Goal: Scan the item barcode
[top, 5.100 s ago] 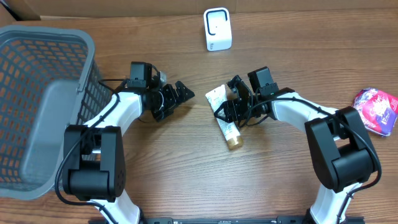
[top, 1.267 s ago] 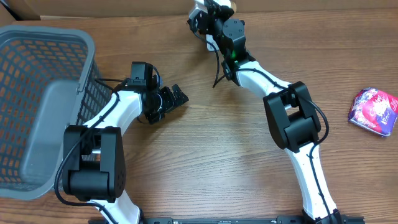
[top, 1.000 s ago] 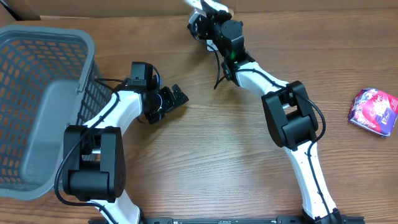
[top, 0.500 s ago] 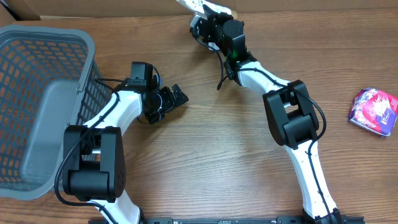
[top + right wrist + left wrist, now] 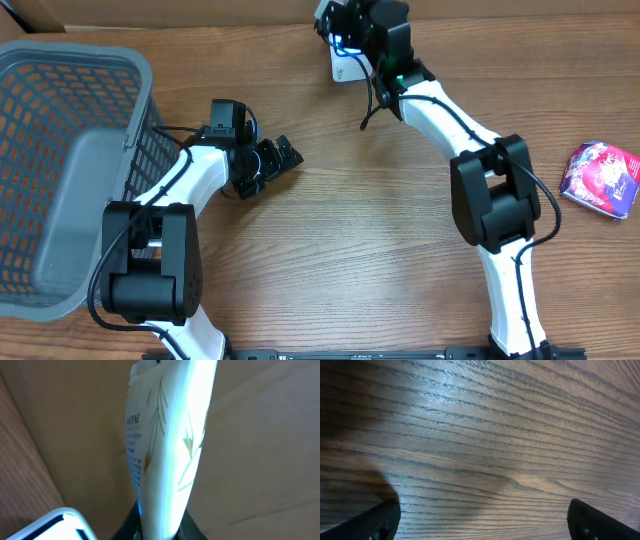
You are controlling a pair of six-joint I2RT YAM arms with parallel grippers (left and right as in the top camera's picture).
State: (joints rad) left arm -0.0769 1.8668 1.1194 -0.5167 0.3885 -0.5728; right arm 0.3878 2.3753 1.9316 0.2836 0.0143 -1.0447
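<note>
Wood-grain tabletop [image 5: 350, 250], grey basket [image 5: 150, 110] at left edge. Left end effector [image 5: 283, 162] low over wood, fingers spread wide, empty. Right end effector [image 5: 157, 532] clamped on white tube [image 5: 170, 450]; swung rightward in last half-second, now above scanner [image 5: 347, 68], far centre. Blue glow there, so scan likely registering. Purple pouch [image 5: 601, 178] at right.

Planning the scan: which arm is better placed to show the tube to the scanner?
Right: the right gripper holds the tube at the scanner; the left gripper sits open and empty, well away.
</note>
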